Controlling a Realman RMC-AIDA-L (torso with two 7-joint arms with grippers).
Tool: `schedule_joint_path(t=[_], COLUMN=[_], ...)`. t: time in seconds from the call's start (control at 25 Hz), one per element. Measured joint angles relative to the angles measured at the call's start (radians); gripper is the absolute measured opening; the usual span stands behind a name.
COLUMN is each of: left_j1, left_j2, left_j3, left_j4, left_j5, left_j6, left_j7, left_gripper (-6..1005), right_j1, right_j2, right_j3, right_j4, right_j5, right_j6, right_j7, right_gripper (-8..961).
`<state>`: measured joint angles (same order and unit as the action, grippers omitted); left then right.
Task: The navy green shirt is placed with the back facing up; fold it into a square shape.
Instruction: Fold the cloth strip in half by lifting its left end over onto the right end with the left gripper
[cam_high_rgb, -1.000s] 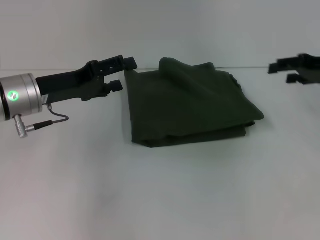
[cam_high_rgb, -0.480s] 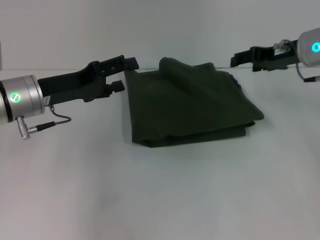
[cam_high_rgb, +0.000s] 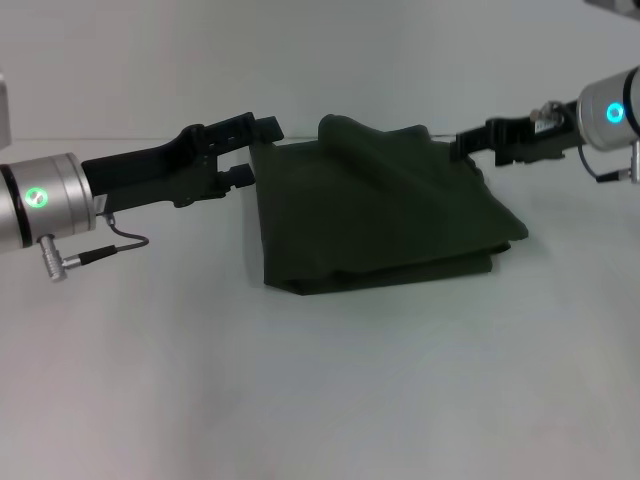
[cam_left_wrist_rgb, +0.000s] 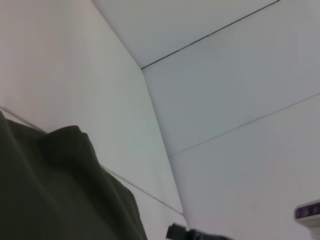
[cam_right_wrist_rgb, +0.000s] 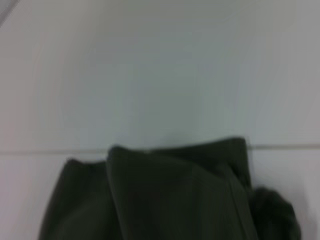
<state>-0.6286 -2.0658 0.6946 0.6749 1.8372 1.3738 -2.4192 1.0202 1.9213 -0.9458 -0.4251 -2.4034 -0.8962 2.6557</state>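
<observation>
The navy green shirt (cam_high_rgb: 380, 210) lies near the middle of the desk (cam_high_rgb: 320, 390), already folded into a thick, roughly square bundle with several layers showing along its near edge. A raised hump at the far edge and a slanted right side suggest the shape is not yet tidy. The left gripper (cam_high_rgb: 258, 152) sits just at the shirt's far left corner, its fingers parted and not visibly holding cloth. The right gripper (cam_high_rgb: 468, 142) is at the far right corner; whether its fingers are apart or closed I cannot tell. The folding looks mostly done, with perhaps a last fold or straightening left
</observation>
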Motion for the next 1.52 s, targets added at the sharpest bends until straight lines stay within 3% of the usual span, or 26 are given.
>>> schedule_joint_path(t=[0.28, 0.68, 1.52], left_j1=[-0.004, 0.002, -0.008], left_j2=[-0.006, -0.017, -0.020], left_j3=[0.004, -0.002, -0.003], left_j4=[-0.002, -0.002, -0.006], left_j5=[0.000, 0.000, 0.001], left_j6=[-0.008, -0.009, -0.013], left_j7=[0.000, 0.007, 0.005], left_gripper=[961, 961, 962], right_j1=[-0.025, -0.081, -0.173], right_j2=[0.021, 0.045, 0.048], right_j3=[-0.024, -0.010, 0.083], right_j4=[0.061, 0.037, -0.089], right_j5=[-0.002, 0.024, 0.333], right_j6=[0.055, 0.040, -0.046], right_j7=[0.003, -0.008, -0.239], right_gripper=[761, 760, 759])
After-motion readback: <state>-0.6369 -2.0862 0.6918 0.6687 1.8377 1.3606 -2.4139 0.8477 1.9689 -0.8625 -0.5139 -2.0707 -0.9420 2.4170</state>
